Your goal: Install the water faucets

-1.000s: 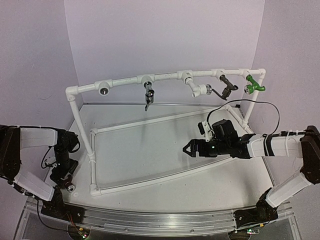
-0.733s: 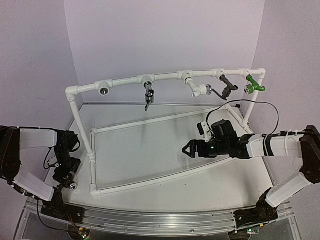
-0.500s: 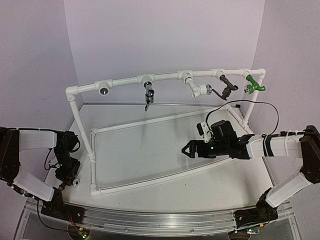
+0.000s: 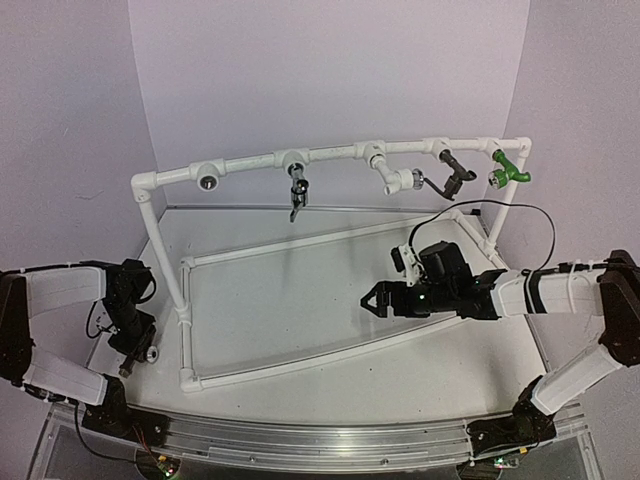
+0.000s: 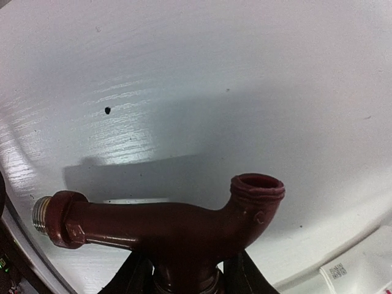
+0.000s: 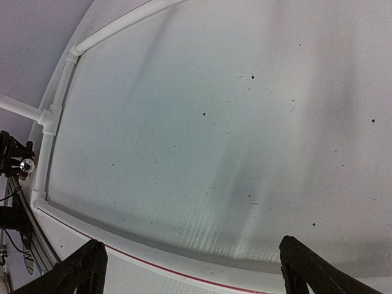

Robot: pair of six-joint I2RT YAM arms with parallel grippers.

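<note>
**Finishes, as I see them**

My dark brown faucet [image 5: 184,226]: smooth, semi-gloss, likely moulded plastic; threaded end dull silvery metal. My left fingers [image 5: 248,278]: matt black. Table [image 5: 214,73]: white, faintly grained, soft sheen, dark specks. Pipe frame [image 4: 250,160]: smooth white plastic.

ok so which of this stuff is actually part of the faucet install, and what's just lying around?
Job:
- dark brown faucet, in the left gripper
- chrome lever faucet, white faucet, dark bronze faucet, green faucet, all on the PVC frame
- its bare end tee

Lying about:
- black cable near the right gripper, which is open and empty
</note>
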